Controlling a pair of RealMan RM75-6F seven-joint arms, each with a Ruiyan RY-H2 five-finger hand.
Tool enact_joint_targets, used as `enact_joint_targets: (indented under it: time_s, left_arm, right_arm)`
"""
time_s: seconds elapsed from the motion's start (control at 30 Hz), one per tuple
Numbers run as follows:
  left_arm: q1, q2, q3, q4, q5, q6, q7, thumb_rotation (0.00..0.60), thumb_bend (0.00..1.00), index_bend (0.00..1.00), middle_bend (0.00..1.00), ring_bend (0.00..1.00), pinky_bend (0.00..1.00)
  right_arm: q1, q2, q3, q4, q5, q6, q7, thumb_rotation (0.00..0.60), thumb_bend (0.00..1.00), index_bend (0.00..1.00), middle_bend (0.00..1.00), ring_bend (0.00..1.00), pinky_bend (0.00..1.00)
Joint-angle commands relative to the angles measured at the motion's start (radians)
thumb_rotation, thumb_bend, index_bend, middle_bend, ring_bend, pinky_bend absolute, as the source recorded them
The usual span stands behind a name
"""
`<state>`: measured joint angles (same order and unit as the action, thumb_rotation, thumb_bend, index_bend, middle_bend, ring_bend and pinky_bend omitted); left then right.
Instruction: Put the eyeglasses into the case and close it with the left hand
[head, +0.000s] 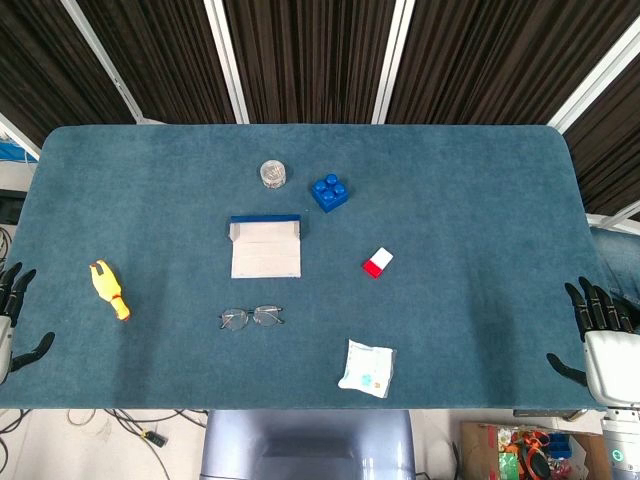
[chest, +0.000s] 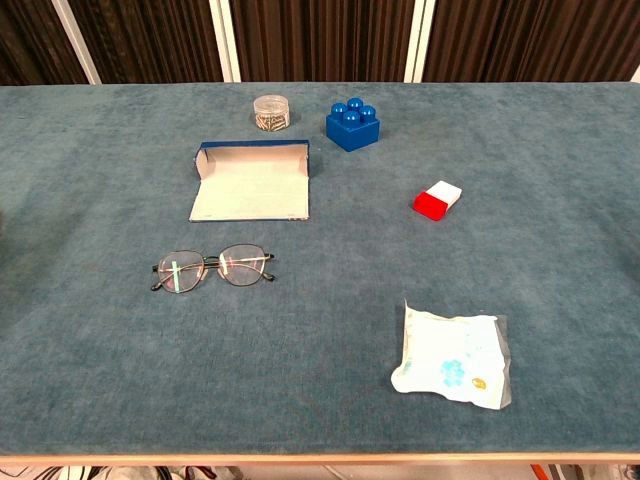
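Blue bench (head: 470, 180) | eyeglasses (head: 251, 318) at 6 o'clock of open case (head: 266, 248), ready for loading | left hand (head: 14, 310), right hand (head: 600, 330) spread, empty, parked at edges

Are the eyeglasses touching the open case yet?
Apart. The chest view shows a strip of bare blue table between the eyeglasses and the near edge of the open case; the head view agrees.
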<state>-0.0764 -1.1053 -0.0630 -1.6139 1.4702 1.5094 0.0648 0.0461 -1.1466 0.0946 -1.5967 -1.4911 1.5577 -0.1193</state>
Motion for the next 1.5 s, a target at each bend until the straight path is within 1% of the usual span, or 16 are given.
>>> enact_joint_targets:
  time_s: [0.03, 0.87, 1.07, 1.13, 1.23, 1.3, 1.37, 1.4, 1.47, 1.5]
  left_arm:
    - [0.001, -0.001, 0.0, -0.001, 0.001, 0.003, 0.006, 0.6, 0.23, 0.05, 0.0, 0.0, 0.0]
    - [0.014, 0.004, 0.002, -0.008, 0.013, 0.03, 0.0, 0.6, 0.23, 0.04, 0.0, 0.0, 0.0]
    - [-0.007, -0.001, -0.002, 0.015, 0.045, 0.021, -0.031, 0.6, 0.23, 0.04, 0.0, 0.0, 0.0]
    - [-0.025, 0.005, -0.002, 0.017, 0.055, -0.002, -0.02, 0.6, 0.23, 0.04, 0.0, 0.0, 0.0]
    - [-0.078, 0.031, -0.011, -0.016, 0.073, -0.07, -0.013, 0.6, 0.23, 0.07, 0.01, 0.0, 0.0]
    - [-0.132, 0.055, -0.029, -0.059, 0.06, -0.148, 0.0, 0.6, 0.23, 0.09, 0.02, 0.0, 0.0]
    - [-0.171, 0.072, -0.048, -0.096, 0.024, -0.213, 0.027, 0.6, 0.23, 0.11, 0.02, 0.0, 0.0]
    - [-0.205, 0.082, -0.066, -0.126, -0.01, -0.265, 0.056, 0.6, 0.23, 0.13, 0.02, 0.0, 0.0]
    - [-0.249, 0.09, -0.092, -0.164, -0.066, -0.331, 0.092, 0.6, 0.23, 0.16, 0.02, 0.0, 0.0]
    - [-0.284, 0.092, -0.115, -0.196, -0.127, -0.387, 0.11, 0.6, 0.23, 0.17, 0.02, 0.0, 0.0]
  right_arm:
    - [-0.001, 0.001, 0.0, 0.0, -0.001, 0.003, 0.002, 0.6, 0.01, 0.02, 0.0, 0.08, 0.22]
    - [0.0, 0.006, -0.002, -0.002, -0.006, -0.003, 0.007, 0.6, 0.01, 0.02, 0.0, 0.08, 0.22]
    - [0.0, 0.008, -0.005, -0.008, -0.001, -0.012, 0.008, 0.6, 0.01, 0.02, 0.0, 0.08, 0.22]
    - [0.0, 0.007, -0.007, -0.011, -0.003, -0.013, 0.007, 0.6, 0.01, 0.02, 0.0, 0.08, 0.22]
    - [0.0, 0.007, -0.01, -0.012, -0.006, -0.015, 0.003, 0.6, 0.01, 0.02, 0.0, 0.08, 0.22]
    - [0.0, 0.007, -0.01, -0.013, -0.003, -0.019, 0.002, 0.6, 0.01, 0.02, 0.0, 0.08, 0.22]
    - [0.0, 0.007, -0.009, -0.015, 0.0, -0.019, 0.002, 0.6, 0.01, 0.02, 0.0, 0.08, 0.22]
    - [0.0, 0.007, -0.008, -0.016, 0.001, -0.019, 0.002, 0.6, 0.01, 0.02, 0.0, 0.08, 0.22]
    - [0.0, 0.008, -0.008, -0.016, 0.002, -0.018, 0.003, 0.6, 0.01, 0.02, 0.0, 0.08, 0.22]
    - [-0.001, 0.008, -0.007, -0.017, 0.003, -0.018, 0.004, 0.6, 0.01, 0.02, 0.0, 0.08, 0.22]
